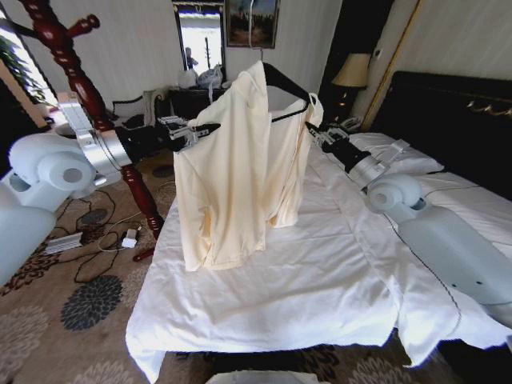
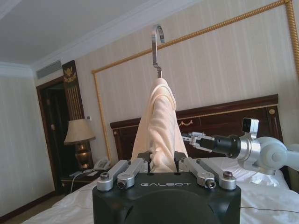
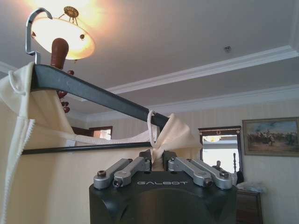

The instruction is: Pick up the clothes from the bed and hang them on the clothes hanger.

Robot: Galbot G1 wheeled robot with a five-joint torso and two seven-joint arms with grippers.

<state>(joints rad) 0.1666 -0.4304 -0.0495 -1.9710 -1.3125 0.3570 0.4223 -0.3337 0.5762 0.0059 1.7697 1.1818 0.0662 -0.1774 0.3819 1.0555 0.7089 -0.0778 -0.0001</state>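
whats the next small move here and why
Probably close the right hand on the garment's shoulder. The cream silky garment already hangs clear of the white bed on a black hanger, gripped at one shoulder by the left hand, with the right hand still closing at the other.

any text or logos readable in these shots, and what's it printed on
"GALBOT" on the black housing of the left gripper, in the left wrist view.
"GALBOT" on the black housing of the right gripper, in the right wrist view.
Nothing else reads: the small items on the floor by the clothes hanger are too small to show any print, and the framed painting carries no lettering I can make out.
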